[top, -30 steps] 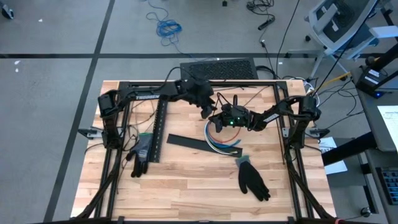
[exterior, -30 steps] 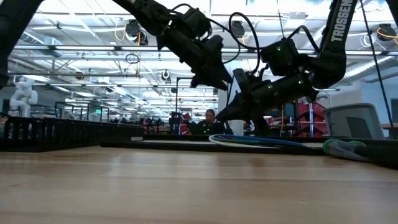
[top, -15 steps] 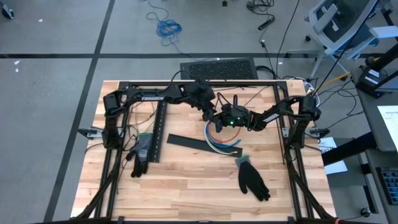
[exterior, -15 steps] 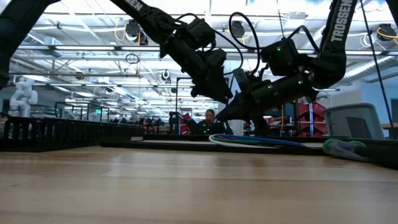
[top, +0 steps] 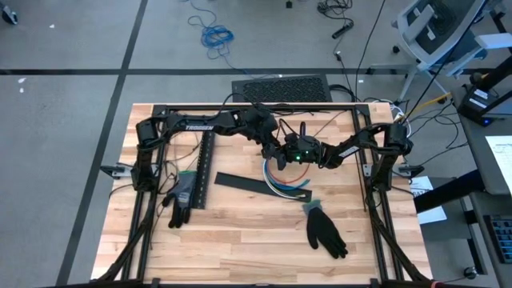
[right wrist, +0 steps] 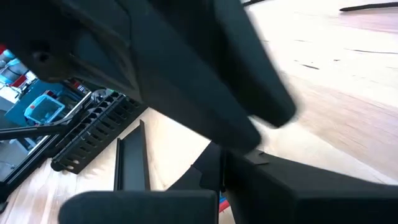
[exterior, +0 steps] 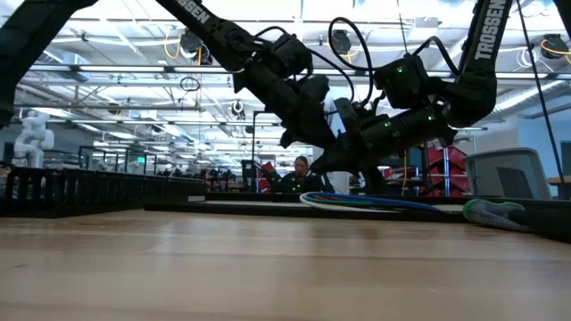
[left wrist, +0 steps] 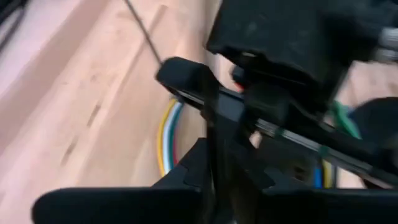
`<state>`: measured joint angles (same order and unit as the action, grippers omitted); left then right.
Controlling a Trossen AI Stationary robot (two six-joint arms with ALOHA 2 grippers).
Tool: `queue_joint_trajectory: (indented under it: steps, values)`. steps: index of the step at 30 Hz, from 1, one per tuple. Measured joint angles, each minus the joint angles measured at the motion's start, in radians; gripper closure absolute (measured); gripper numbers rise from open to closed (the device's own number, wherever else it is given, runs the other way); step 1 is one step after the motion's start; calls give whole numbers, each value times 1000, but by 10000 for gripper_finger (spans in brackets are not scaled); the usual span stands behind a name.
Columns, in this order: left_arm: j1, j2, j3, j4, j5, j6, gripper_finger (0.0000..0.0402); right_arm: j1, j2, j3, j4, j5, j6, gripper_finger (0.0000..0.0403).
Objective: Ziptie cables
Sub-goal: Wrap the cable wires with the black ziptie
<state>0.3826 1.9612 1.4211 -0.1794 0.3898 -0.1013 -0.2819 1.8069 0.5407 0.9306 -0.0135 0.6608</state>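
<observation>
The cables [top: 280, 182], a loop of white, orange, blue and green wires, lie on the wooden table right of centre, and show too in the low view [exterior: 375, 201] and left wrist view [left wrist: 168, 127]. Above their far end my two grippers meet tip to tip. My left gripper [top: 276, 149] comes in from the far left, slanting down. My right gripper [top: 282, 156] reaches in from the right, nearly level. The right one is shut on a thin black zip tie [left wrist: 144, 34], whose free tail sticks out past the right gripper's fingertip [left wrist: 180, 74]. My left gripper is closing on a narrow black stretch of the zip tie [left wrist: 212, 134] between its two fingers, slanting down from the far left. The strip runs down from the fingers toward the right gripper's tip, clear of the table. My right gripper pinches the zip tie between its shut fingertips [left wrist: 186, 78], coming nearly level from the table's right. The tie's thin tail [left wrist: 149, 43] sticks out beyond them, off the table. In its own wrist view the left gripper hides most of the contact.
A flat black strip [top: 244, 183] lies beside the cables. A long black slotted strip [top: 206, 168] lies farther left. One dark glove [top: 182, 198] lies at the left, another [top: 324, 230] near the front right. The black frame rails [top: 240, 107] border the table.
My left gripper has come down and toward my right gripper until their tips meet, and its fingers have nearly closed on the zip tie. My right gripper and the cables have stayed in place.
</observation>
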Motion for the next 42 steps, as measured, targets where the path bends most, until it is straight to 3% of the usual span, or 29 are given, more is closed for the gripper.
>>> queue_joint_trajectory:
  steps: [13, 18, 23, 27, 30, 36, 42]
  values:
    - [21, -101, -291, 465, 21, -274, 366, -6, 0, 0, 5, 0, 0, 403]
    - [-23, -98, -297, 482, -33, -255, 366, -25, 0, 0, 9, -4, 2, 403]
    - [-38, -97, -297, 522, -153, -252, 366, -39, 0, 0, 17, -19, 7, 403]
    - [-31, -97, -297, 513, -160, -230, 369, -39, 0, 0, 19, -20, 7, 403]
    - [-29, -96, -297, 509, -167, -209, 394, -39, 0, 0, 22, -28, 7, 403]
    - [-28, -96, -297, 511, -230, -261, 399, -38, 0, 0, 23, -39, -9, 403]
    - [-28, -91, -300, 589, -231, -316, 400, -34, -3, 2, -14, -43, 7, 403]
